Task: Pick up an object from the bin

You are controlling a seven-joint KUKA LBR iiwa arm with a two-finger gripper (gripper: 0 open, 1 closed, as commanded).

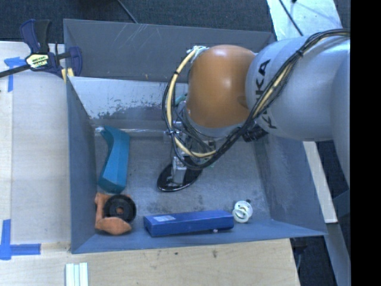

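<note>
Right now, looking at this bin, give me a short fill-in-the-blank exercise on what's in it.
The gripper is over a flat ____ oval thing in the bin's middle.
The long box by the near wall is ____.
The small white ball lies by the box's ____ end, in this view.
Missing: black; blue; right.

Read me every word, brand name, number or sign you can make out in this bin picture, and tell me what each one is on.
"KUKA": on the grey robot arm, with cables crossing some of the letters.
White label on the long blue box at the bin's near edge: too small to read.
Markings on the small white ball beside that box: not readable.
</note>
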